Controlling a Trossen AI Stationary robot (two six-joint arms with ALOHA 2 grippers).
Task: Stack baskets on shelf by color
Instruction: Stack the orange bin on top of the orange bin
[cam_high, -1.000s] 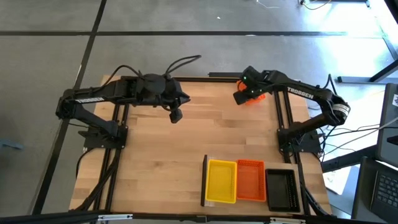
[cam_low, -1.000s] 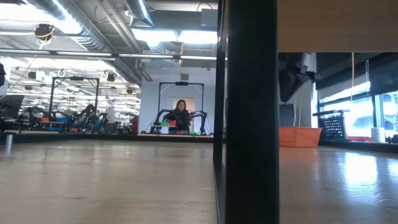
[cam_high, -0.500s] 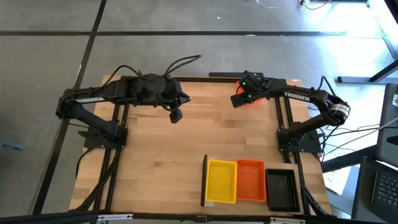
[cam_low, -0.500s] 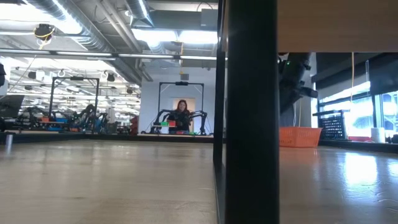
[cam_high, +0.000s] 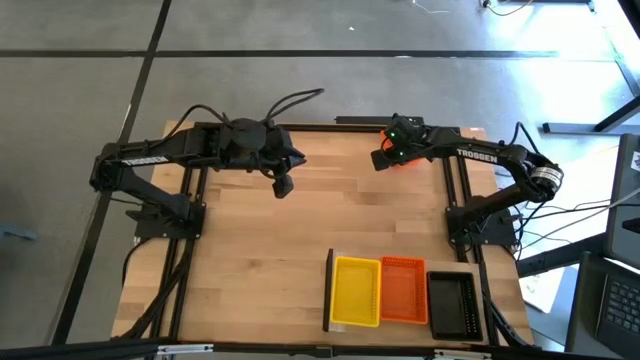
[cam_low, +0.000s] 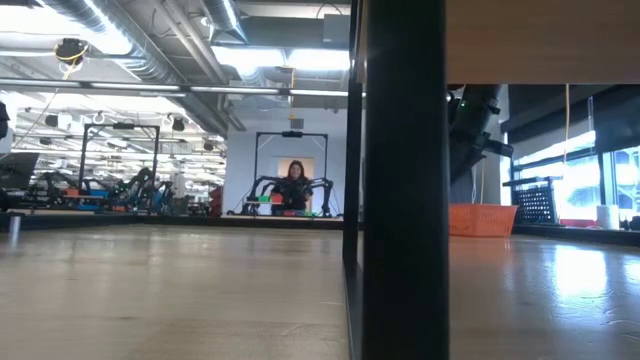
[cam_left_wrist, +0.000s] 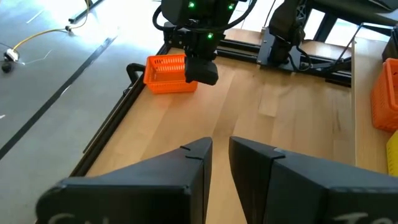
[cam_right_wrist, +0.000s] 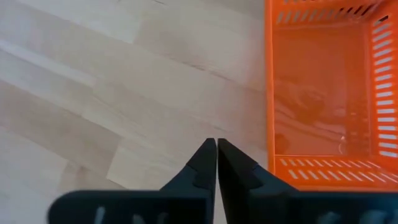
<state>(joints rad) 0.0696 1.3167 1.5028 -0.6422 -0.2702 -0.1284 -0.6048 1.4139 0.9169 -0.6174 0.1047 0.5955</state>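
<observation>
My right gripper (cam_right_wrist: 216, 163) hangs over the far right corner of the table (cam_high: 300, 240), and its 2 fingers are pressed together with nothing between them. The loose orange basket (cam_right_wrist: 326, 87) is not under my fingertips: it lies off to one side, its near wall just beside them and not touching. In the right wrist view I look straight down into it, open side up, upright on the wood. Its long axis runs roughly parallel to the line my fingers point along, so the wall nearest me is 1 of its long sides.

In the high view the basket (cam_high: 405, 160) mostly hides under my right wrist. My left gripper (cam_high: 283, 186) waits near the far middle of the table, well apart from it, jaws narrowly parted and empty. So the right arm is clearly the nearer one.

The shelf (cam_high: 345, 322) sits at the near edge, carrying 1 yellow basket (cam_high: 356, 290), 1 orange stack (cam_high: 403, 290) and 1 black basket (cam_high: 452, 303) side by side.

My judgement: I must open, shift sideways toward that long wall and straddle it. Closing where I am would catch only air.
</observation>
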